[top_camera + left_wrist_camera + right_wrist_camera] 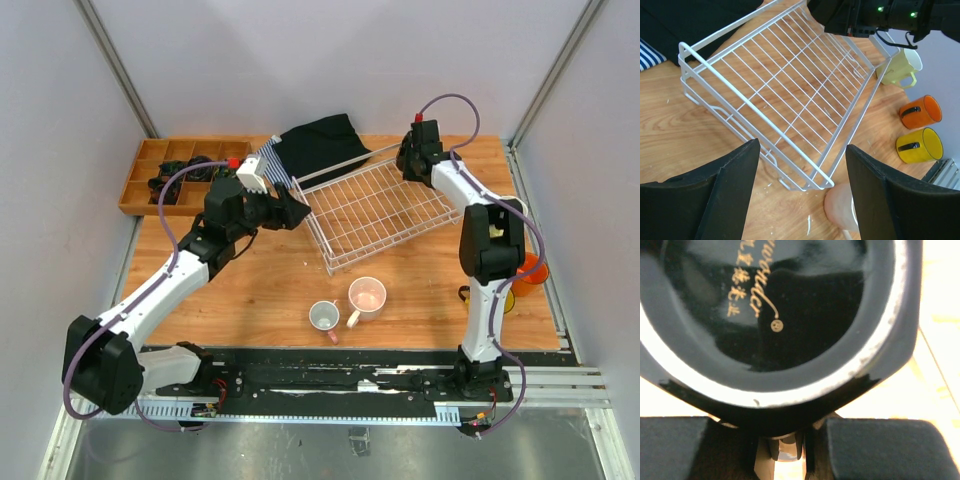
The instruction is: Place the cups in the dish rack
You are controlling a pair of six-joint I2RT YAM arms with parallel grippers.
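Left hand [801, 150]: fingers spread wide, holding nothing, poised over the left end of the dish rack [372, 208]; contact with the wire cannot be confirmed. Right hand [413, 160]: at the rack's far right corner, apparently clamped on the black mug [765, 315], though the grip itself is mostly hidden. The rack holds no cups. On the tabletop [260, 290], pale pink mug [367, 295] and dusty pink mug [323, 316] stand near of the rack; yellow-green mug [900, 67], orange mug [921, 111] and yellow mug [920, 145] stand right of it.
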